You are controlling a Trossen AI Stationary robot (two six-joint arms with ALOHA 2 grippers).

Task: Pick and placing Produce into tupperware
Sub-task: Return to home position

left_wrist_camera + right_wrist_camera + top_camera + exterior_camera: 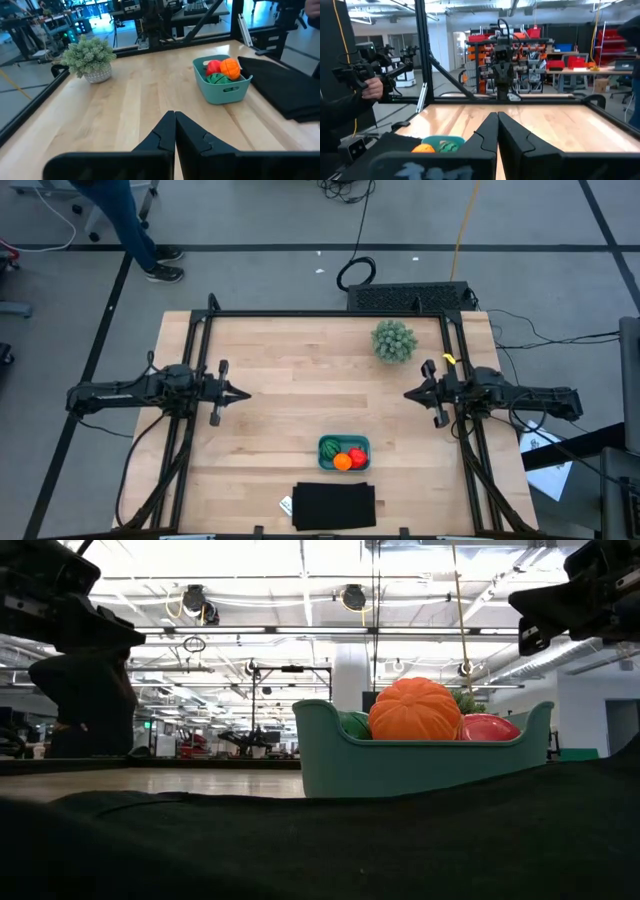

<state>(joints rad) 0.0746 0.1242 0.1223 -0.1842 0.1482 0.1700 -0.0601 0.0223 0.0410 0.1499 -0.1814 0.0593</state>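
Observation:
The teal tupperware (344,453) stands on the wooden table near its front edge, just behind a black mat. In it lie the produce: a red item (358,455), a dark green striped one (331,447) and an orange ball (343,463). My left gripper (244,393) is shut at the table's left side, pointing toward the middle, well clear of the container. My right gripper (408,394) is shut at the right side, facing it. In the left wrist view the tupperware (221,86) shows the three items inside; my left gripper (175,116) holds nothing. My right gripper (497,116) is empty too.
A fuzzy pale-green plant (394,341) in a small pot stands at the table's far right. A flat black mat (334,506) lies at the front edge. A dark metal frame (330,314) rims the table. A person (350,100) stands beyond the table's edge.

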